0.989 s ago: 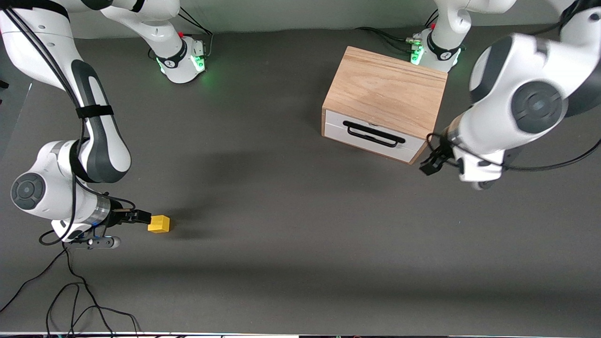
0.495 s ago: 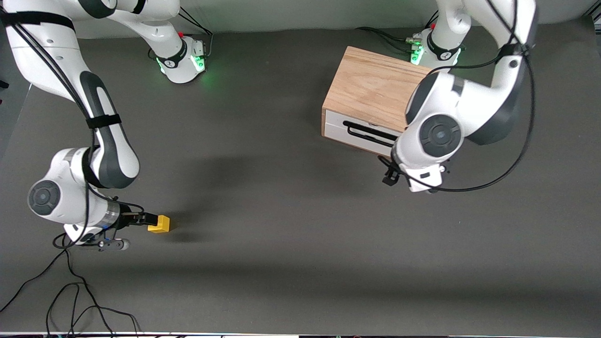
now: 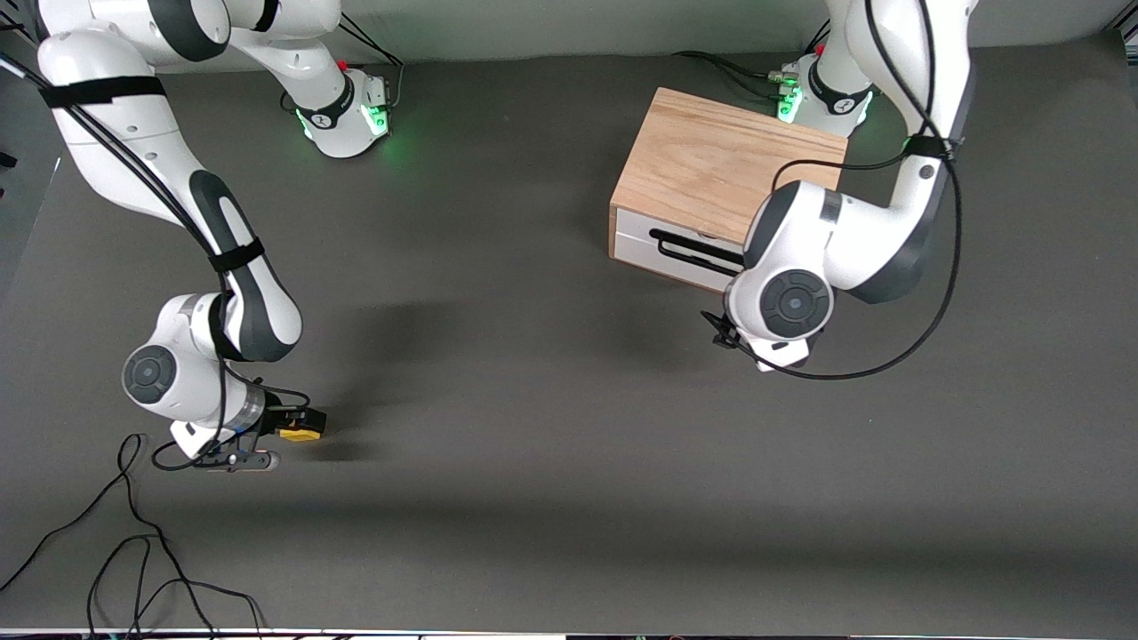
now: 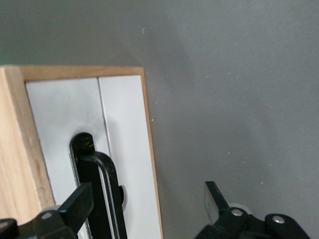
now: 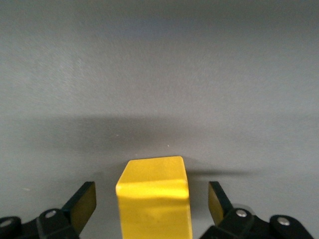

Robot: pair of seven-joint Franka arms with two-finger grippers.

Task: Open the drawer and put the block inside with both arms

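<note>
Right gripper [image 5: 152,209] has slid in, jaws spread, straddling block [image 3: 300,433] at lower left of front view; no grasp yet. Left gripper [image 4: 144,209] swung in front of the drawer [image 3: 662,260], open, at handle [image 4: 97,191]. Drawer shut; 2 grasps pending.

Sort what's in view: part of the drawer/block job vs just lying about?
In the job:
- drawer, shut, in the oak cabinet
- yellow block between the open right hand fingers
- left hand, open at the drawer handle

Lying about:
- loose black cables on the table
</note>
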